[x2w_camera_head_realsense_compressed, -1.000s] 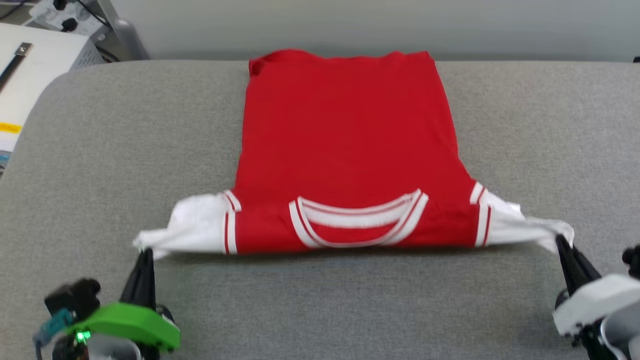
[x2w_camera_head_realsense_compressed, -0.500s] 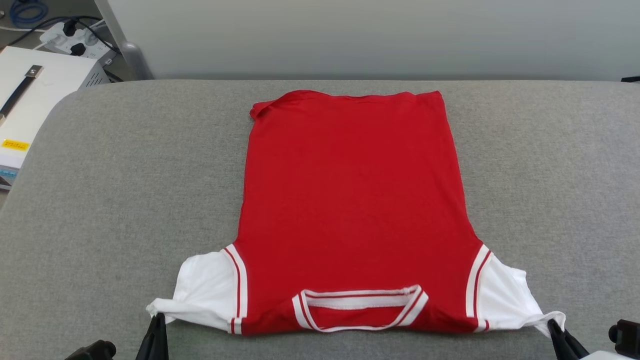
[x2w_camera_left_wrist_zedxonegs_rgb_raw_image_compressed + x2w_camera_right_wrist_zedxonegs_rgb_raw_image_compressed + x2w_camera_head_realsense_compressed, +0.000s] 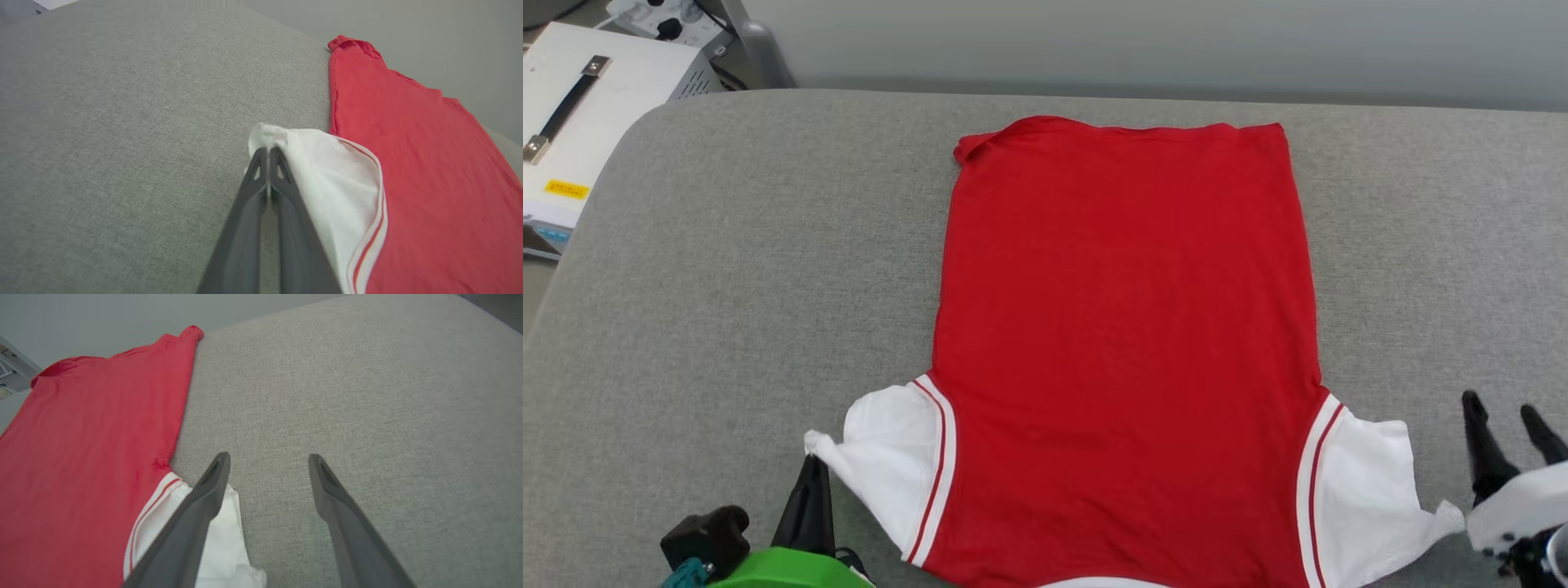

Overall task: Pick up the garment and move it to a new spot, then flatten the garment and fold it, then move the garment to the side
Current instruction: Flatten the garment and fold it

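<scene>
- Grey fabric-covered worktop (image 3: pixel 727 245), wide, carries everything.
- Garment (image 3: pixel 1127 327): red jersey lying flat along the middle of the worktop. The hem is at the far edge and the shoulders are nearest the robot. The plain red side is up, with no lettering visible.
- White case (image 3: pixel 580 155) with a dark handle, off the worktop's far-left corner, well apart from the garment.
- Right sleeve (image 3: pixel 1364 490): white with striped trim, lying slack on the worktop, its tip crumpled.
- Left sleeve (image 3: pixel 882 457): white, pulled out into a point and lifted slightly.
- Hem corner (image 3: pixel 972 145), far left, curled over; needs smoothing.
- Right end effector (image 3: pixel 1500 406): fingers spread wide and holding nothing, just beside the right sleeve's tip. In the right wrist view (image 3: pixel 269 457) one finger overlaps the sleeve; cannot tell if it touches.
- Left end effector (image 3: pixel 268 151): fingers pinched together on the very tip of the left sleeve.
- Handling, a judgement: thin, light, limp cloth that won't hold shape and will drag and wrinkle on the rough worktop.
- Best grasp points are likely the trimmed sleeve ends, shoulder seams or hem corners. Take them in matched pairs and keep even tension.
</scene>
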